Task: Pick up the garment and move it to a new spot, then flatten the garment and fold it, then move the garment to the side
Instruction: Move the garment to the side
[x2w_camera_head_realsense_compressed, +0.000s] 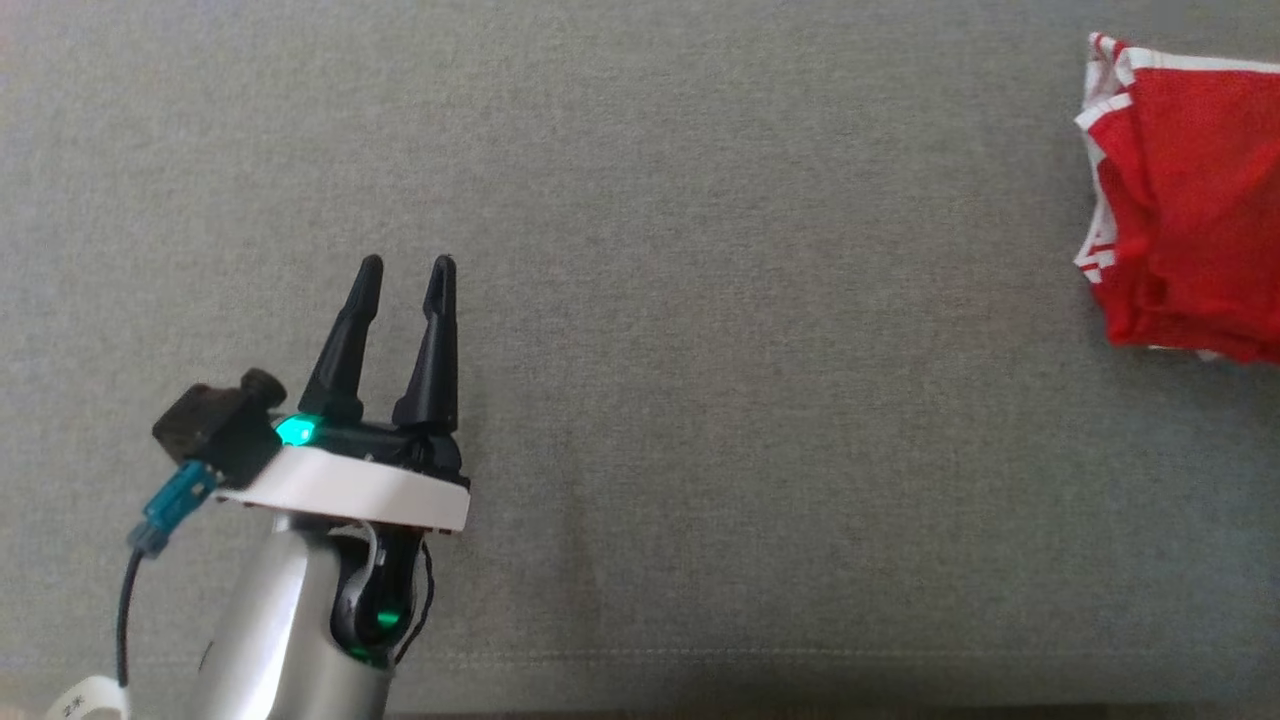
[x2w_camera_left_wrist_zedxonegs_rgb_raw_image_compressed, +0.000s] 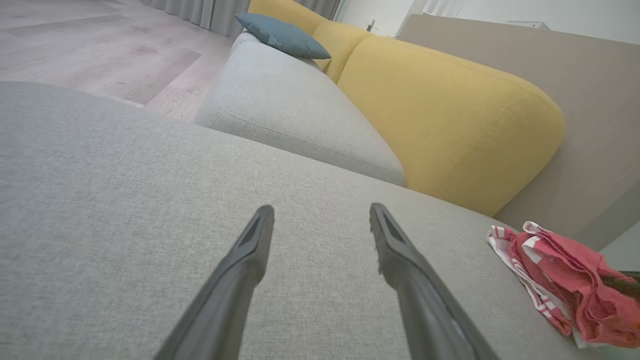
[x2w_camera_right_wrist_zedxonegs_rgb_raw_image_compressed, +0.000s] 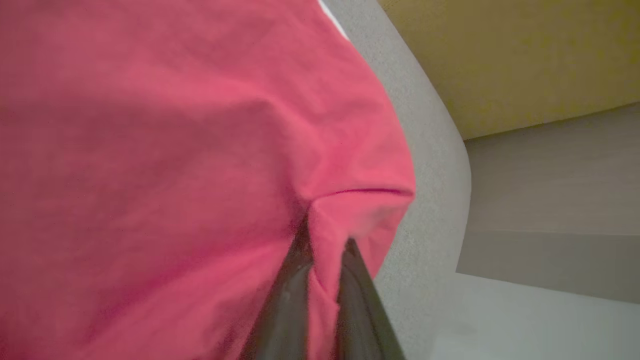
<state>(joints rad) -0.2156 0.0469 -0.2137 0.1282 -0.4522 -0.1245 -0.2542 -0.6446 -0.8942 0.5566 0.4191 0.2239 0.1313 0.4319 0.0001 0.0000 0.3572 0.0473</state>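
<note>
The garment (x2w_camera_head_realsense_compressed: 1190, 200) is red cloth with white stripes, bunched at the far right edge of the grey cushion (x2w_camera_head_realsense_compressed: 700, 300) in the head view. It also lies at the lower right of the left wrist view as a crumpled garment (x2w_camera_left_wrist_zedxonegs_rgb_raw_image_compressed: 560, 280). My left gripper (x2w_camera_head_realsense_compressed: 405, 265) stands open over bare cushion at the lower left, far from the cloth; its fingers (x2w_camera_left_wrist_zedxonegs_rgb_raw_image_compressed: 240, 270) are spread wide with nothing between them. In the right wrist view my right gripper (x2w_camera_right_wrist_zedxonegs_rgb_raw_image_compressed: 325, 235) is shut on a fold of the garment (x2w_camera_right_wrist_zedxonegs_rgb_raw_image_compressed: 175, 150), which covers most of that picture.
A yellow backrest (x2w_camera_left_wrist_zedxonegs_rgb_raw_image_compressed: 450, 110) and a second grey seat (x2w_camera_left_wrist_zedxonegs_rgb_raw_image_compressed: 290, 105) with a blue pillow (x2w_camera_left_wrist_zedxonegs_rgb_raw_image_compressed: 282, 35) lie beyond the cushion. Wooden floor (x2w_camera_left_wrist_zedxonegs_rgb_raw_image_compressed: 100, 45) shows to the left. The cushion's rounded corner (x2w_camera_right_wrist_zedxonegs_rgb_raw_image_compressed: 440, 150) drops off beside the cloth.
</note>
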